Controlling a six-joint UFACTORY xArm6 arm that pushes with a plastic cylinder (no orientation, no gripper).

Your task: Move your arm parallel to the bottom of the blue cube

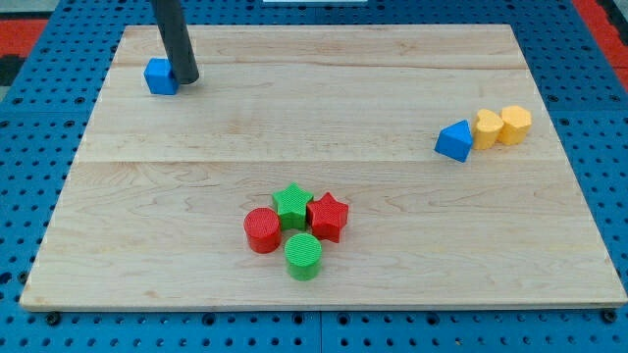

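Observation:
The blue cube (159, 75) sits near the top left corner of the wooden board (324, 118). My dark rod comes down from the view's top, and my tip (187, 78) rests on the board right against the cube's right side, touching or nearly touching it.
A blue triangular block (454, 141) and two yellow blocks (487, 128) (515, 125) lie in a row at the right. Near the bottom centre are a red cylinder (262, 230), a green star (291, 206), a red star (328, 216) and a green cylinder (303, 255).

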